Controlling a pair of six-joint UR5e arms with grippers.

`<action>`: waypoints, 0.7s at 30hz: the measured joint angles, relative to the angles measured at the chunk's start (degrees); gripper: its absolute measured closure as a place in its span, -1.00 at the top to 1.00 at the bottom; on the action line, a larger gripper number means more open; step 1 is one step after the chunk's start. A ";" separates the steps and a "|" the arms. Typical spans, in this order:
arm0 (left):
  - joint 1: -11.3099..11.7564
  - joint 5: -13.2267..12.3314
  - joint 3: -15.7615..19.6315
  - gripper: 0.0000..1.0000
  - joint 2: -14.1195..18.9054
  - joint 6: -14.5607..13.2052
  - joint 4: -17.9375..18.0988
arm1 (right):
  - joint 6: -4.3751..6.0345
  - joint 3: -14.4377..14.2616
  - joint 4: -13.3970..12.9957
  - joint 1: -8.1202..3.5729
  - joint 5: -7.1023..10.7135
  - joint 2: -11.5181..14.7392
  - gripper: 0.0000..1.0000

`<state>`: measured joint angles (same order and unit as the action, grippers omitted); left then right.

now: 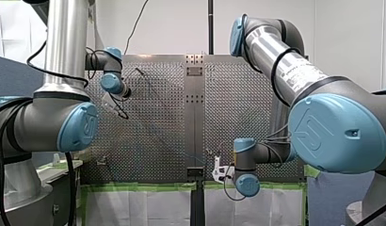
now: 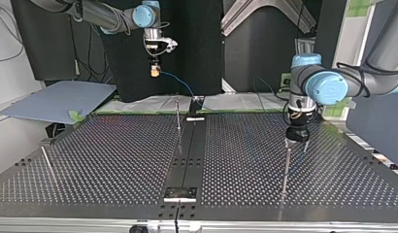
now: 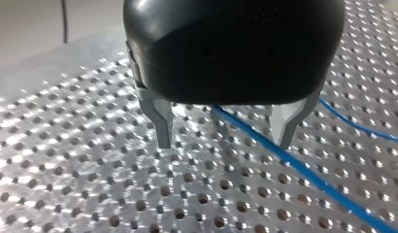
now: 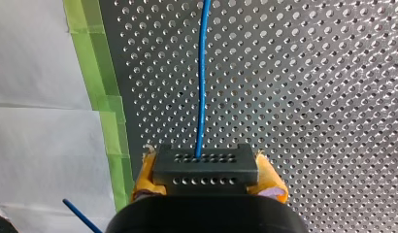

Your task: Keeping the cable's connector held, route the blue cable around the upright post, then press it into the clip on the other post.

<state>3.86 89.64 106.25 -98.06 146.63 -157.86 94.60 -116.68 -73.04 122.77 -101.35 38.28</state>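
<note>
**Right tool clamps the connector; left tool stands open over the cable**

The robot's right tool (image 4: 207,178) is closed on the black connector (image 4: 205,162), with its yellow pads (image 4: 144,175) pressed against the block's two sides. The blue cable (image 4: 202,82) leaves the front face of the connector and runs straight ahead of the tool over the perforated worktop (image 4: 308,97). A strip of green tape (image 4: 95,63) edges the worktop beside it.

The left tool (image 3: 225,133) is spread wide and holds nothing. Its two metal fingers (image 3: 162,121) point down at the worktop. The cable passes through the gap between them, nearer one finger than the other, and neither finger grips it. Beyond the tool the cable runs on slantwise across the holes.

In the top view, the right tool holds the connector in the air over the worktop's far edge, and the cable droops from it toward the middle strip. The left tool hangs just above the tip of a thin post (image 2: 286,165). Whether they touch cannot be told. A second post (image 2: 178,115) stands near the middle strip, well apart from the first.
</note>
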 joint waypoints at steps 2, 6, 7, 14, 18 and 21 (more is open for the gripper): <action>0.34 -0.02 0.66 0.98 0.58 1.31 0.13 | 0.00 0.01 -0.01 0.02 0.01 0.00 -1.00; 0.74 -0.29 1.88 0.98 1.66 3.55 0.36 | 0.05 0.00 -0.07 0.01 0.01 0.00 -1.00; 0.82 -0.33 2.23 0.98 2.09 4.23 0.39 | 0.06 0.01 -0.08 0.01 0.01 -0.02 -1.00; 0.97 -1.16 3.33 0.98 5.08 8.01 0.27 | 0.10 0.03 -0.17 -0.01 0.01 -0.01 -1.00; 0.61 -1.70 3.40 0.98 6.42 10.43 -1.15 | 0.18 0.04 -0.30 -0.01 0.01 0.00 -1.00; 0.17 -1.61 3.41 0.98 7.35 11.54 -2.77 | 0.22 0.07 -0.40 -0.09 0.00 0.00 -1.00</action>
<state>4.03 88.04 109.65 -90.71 158.17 -160.63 94.82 -116.61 -73.44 122.68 -101.35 38.28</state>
